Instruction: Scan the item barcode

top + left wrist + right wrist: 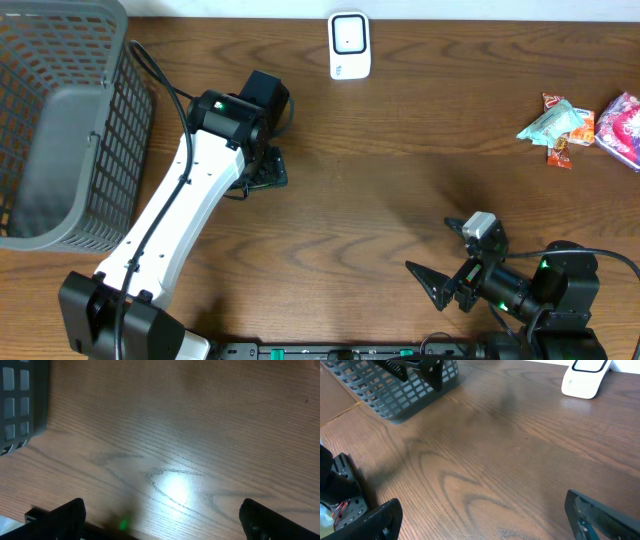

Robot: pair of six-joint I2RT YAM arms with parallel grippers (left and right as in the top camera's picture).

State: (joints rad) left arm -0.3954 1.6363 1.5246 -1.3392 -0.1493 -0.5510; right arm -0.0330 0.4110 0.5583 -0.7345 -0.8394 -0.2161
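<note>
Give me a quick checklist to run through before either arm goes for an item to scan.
1. Left tool open and empty: ok.
2. Right tool open and empty: ok.
3. Scanner in view, nothing in front of it: ok.
4. Snack packets in view, far right, nearer the right arm: ok.
5. Barcode visible on a packet: cannot tell.
6. Item held for scanning: not ok.

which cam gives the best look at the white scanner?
Overhead. The scanner is whole and unblocked at top centre of the frame. The right wrist view catches it in the top right corner, seen from low down and cropped by the frame edge. The left wrist view doesn't show it at all.
</note>
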